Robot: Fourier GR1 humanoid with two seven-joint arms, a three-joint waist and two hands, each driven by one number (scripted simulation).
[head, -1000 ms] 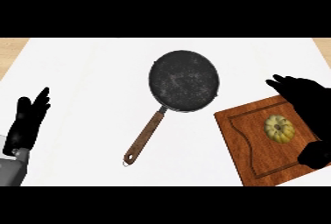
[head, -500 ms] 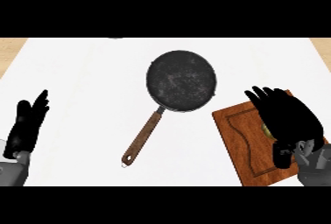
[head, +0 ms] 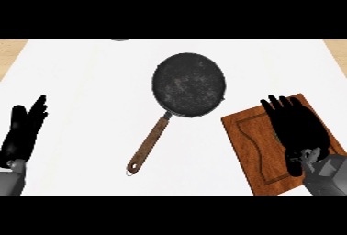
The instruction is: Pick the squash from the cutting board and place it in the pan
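Two hands appear in the head view. The right hand [head: 296, 131] lies flat over the wooden cutting board [head: 252, 142] at the near right, fingers straight and spread, pointing toward the far edge; it is open and grips nothing visible. The left hand [head: 24, 131] rests open at the near left edge, fingers up.

The squash is almost wholly hidden, with only a thin green sliver showing at the left edge of the right hand: the right hand covers the part of the board where it sits, so its position under the palm, its orientation and its long axis cannot be determined.

The frying pan [head: 187, 84] sits at centre, well apart from the board, on the white counter [head: 81, 82]. Its wooden handle [head: 149, 147] runs toward the near left.

Risk, as a judgement: closing the fingers without clear sight of the squash may catch it off centre, so it could roll or slide across the board instead of seating in the palm. Pressing the flat palm down may also shift the board.
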